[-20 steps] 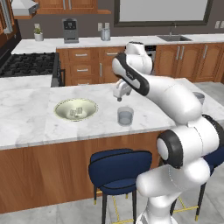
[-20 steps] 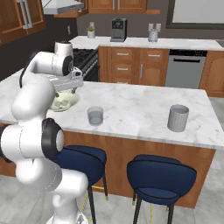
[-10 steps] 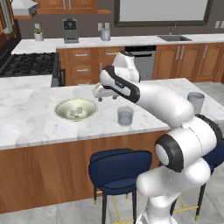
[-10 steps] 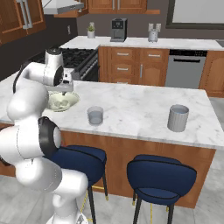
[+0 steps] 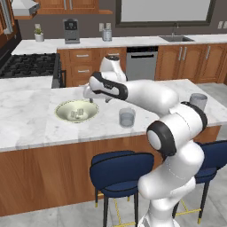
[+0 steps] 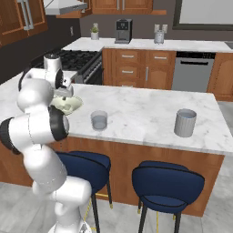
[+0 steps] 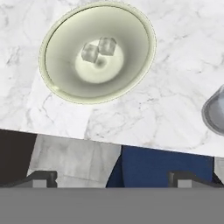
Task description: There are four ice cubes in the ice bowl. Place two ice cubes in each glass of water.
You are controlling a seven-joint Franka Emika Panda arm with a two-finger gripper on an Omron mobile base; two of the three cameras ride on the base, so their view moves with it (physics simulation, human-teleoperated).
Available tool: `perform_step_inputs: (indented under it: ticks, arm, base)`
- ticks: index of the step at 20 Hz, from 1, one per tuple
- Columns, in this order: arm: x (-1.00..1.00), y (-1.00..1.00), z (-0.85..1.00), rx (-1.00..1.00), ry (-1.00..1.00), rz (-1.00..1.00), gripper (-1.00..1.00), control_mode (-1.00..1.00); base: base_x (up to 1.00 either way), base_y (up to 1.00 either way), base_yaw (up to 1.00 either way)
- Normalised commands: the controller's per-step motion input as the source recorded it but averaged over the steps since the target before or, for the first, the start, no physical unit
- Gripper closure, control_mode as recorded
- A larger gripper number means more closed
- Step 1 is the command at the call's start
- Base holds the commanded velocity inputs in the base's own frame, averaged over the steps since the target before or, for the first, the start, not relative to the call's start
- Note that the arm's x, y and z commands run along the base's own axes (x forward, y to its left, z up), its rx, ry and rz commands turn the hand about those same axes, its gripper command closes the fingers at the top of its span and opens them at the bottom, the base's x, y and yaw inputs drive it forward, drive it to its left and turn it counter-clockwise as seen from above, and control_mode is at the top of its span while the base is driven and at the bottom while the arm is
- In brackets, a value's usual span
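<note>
I read the island from its left end. The wide, shallow cream-green ice bowl (image 5: 76,111) sits on the white marble counter (image 5: 31,124) toward the left, near enough to the front edge for the arm to reach, and I count two pale translucent ice cubes (image 7: 99,50) lying touching each other at the bottom of it. I judge that two of the four are already dealt out and this pair is for the glass not yet served, though I cannot make out cubes inside either tumbler. My two-finger gripper (image 5: 91,94) hangs just above the bowl's far right rim, empty, with its jaws spread wide apart, which suits coming down around a single small cube. The hand camera looks down over the bowl and past the counter's front edge to a blue stool seat (image 7: 166,168). To the right of the bowl stands the nearer grey translucent tumbler of water (image 5: 127,118), close to it so each carry is short. Well apart at the far right end stands the second grey tumbler (image 6: 185,122), which calls for a much longer swing.
</note>
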Motion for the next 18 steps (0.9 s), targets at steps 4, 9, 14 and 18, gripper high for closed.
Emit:
perform_step_inputs:
  ticks: [4, 9, 14, 18]
  arm:
    - [0.58, 0.3, -0.16, 0.0, 0.29, -0.05, -1.0, -1.0]
    - [0.26, 0.49, -0.3, -0.01, 0.23, -0.07, -1.0, -1.0]
    - [0.31, 0.23, -0.49, -0.02, 0.18, -0.05, -1.0, -1.0]
    - [0.16, 0.25, -0.31, -0.05, 0.15, -0.07, -1.0, -1.0]
  base:
    - [0.0, 0.0, 0.0]
    - [0.0, 0.0, 0.0]
    - [0.0, 0.0, 0.0]
    - [0.0, 0.0, 0.0]
